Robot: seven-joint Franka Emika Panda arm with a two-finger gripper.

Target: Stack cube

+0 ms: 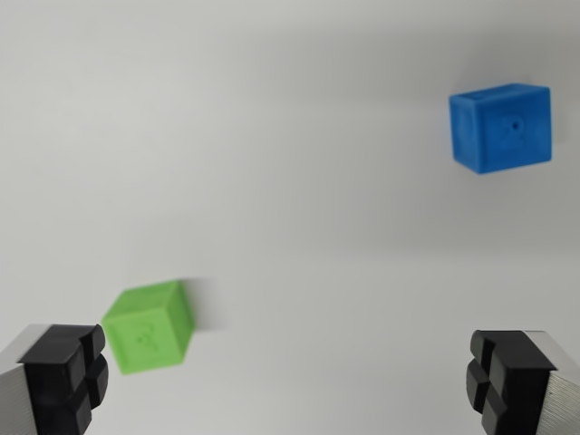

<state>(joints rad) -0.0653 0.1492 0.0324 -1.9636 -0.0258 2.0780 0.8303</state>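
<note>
Wrist view: white table [272, 181], plain and matte, carrying two cubes. Green cube [149, 326], low on the wrist view's left, resting on the table just beside the left finger pad [65, 379], apparently not touching it, and slightly blurred. Blue cube [501, 127], high on the wrist view's right, resting on the table, well apart from the green one. Gripper [290, 385]: jaws wide apart, black pads at the two lower corners, nothing held between them. Step in hand, by judgement: approach to the first pick, neither cube yet grasped or stacked; which cube is meant to go on top cannot be told. Next move calls for centring the open jaws over one cube, the green being the nearer, squaring to its faces, then descending before closing.
</note>
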